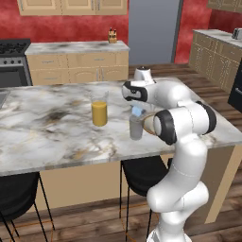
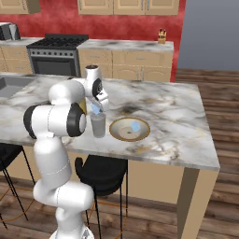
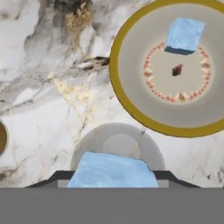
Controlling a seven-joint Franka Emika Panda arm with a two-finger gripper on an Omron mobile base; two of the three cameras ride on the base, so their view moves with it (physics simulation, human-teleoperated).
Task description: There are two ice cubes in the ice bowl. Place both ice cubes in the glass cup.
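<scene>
Ice cubes are split between two places: one (image 3: pixel 112 170) sits clamped between the tips of the end effector (image 3: pixel 112 179), directly above the mouth of the glass cup (image 3: pixel 117 146), and the other (image 3: pixel 184 35) lies in the ice bowl (image 3: pixel 131 109), off-centre toward its far side. From the base cameras the held cube (image 2: pixel 96 109) hangs just over the rim of the cup (image 2: pixel 98 125), which stands near the front edge of the tabletop (image 2: pixel 177 116), just beside the bowl (image 2: pixel 130 129). The main risk, as I judge it, is the release: the cube looks nearly as wide as the cup's opening in the hand view, so if it is let go slightly off-centre or tilted, it could catch on the rim, bounce and skid off across the marble, perhaps over the front edge. Lowering too far could knock the light tumbler over or push it into the bowl. Farther back, the taller glass of orange juice (image 1: pixel 99 109) stands apart from the cup toward the middle of the tabletop; a wide swing of the arm on the way to the second cube could clip it and spill it. That second cube, lying on the bowl's sloping inside, may slide away from the fingers when they close.
</scene>
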